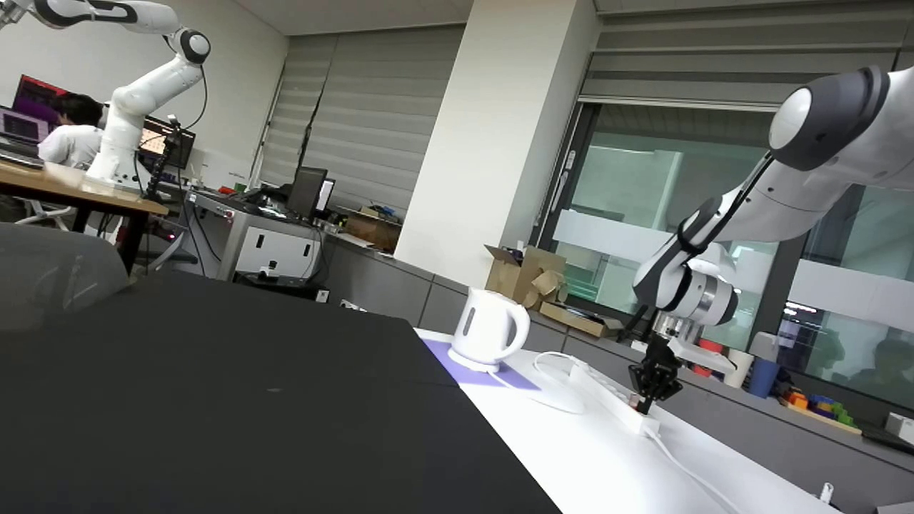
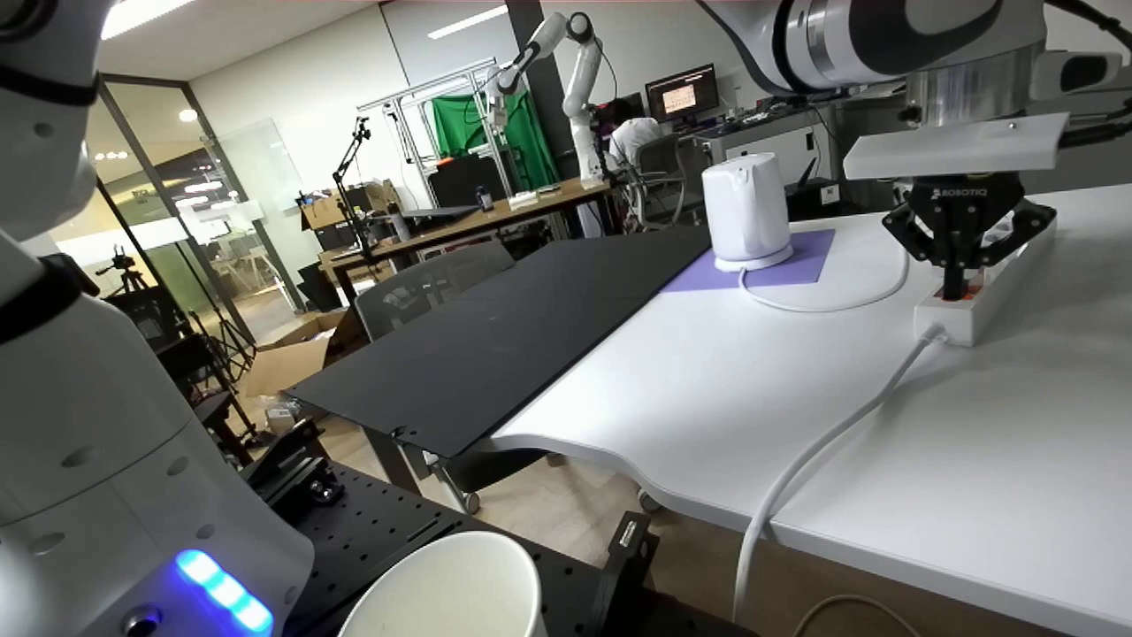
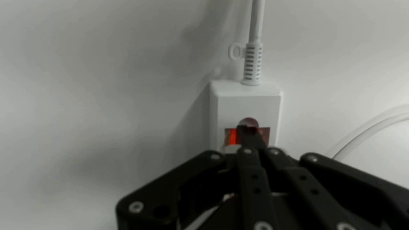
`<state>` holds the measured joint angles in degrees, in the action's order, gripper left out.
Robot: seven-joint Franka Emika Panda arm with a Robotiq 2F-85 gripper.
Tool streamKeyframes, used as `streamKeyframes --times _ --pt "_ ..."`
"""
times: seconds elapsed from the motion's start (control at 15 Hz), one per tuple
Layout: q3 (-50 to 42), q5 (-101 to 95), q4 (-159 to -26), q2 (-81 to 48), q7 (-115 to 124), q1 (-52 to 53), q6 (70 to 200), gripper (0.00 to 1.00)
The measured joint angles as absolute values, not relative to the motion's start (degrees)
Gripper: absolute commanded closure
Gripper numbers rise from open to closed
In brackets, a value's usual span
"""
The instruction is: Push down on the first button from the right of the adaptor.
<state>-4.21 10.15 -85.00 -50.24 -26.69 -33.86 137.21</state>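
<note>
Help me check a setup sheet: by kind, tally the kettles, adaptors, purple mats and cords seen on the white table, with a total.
Kettle: 1, white
Adaptor: 1, white, beneath the gripper
Purple mat: 1, under the kettle
Cords: 2, the kettle's cord and the adaptor's cord
Total: 5

Windows (image 1: pixel 628 178): faced in an exterior view, tilted, low across the black board (image 1: pixel 271 357).
Arm base (image 2: pixel 115 442): close at left in an exterior view, looking over the counter (image 2: pixel 690 398).
Adaptor (image 3: pixel 247 105): wrist view, near, facing down.
White kettle (image 2: pixel 750 208): shared by both exterior views.
</note>
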Motion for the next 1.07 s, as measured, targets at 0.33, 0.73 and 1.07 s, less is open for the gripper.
streamKeyframes --times 0.33,0.73,1.07 --pt "-2.1 10.3 -84.0 -50.8 -29.3 -35.9 137.1 1.00" --pt "-1.3 9.3 -84.2 -50.8 -31.8 -36.0 137.5 1.00" --pt "-3.6 3.3 -87.8 -49.7 -31.5 -32.3 145.0 1.00"
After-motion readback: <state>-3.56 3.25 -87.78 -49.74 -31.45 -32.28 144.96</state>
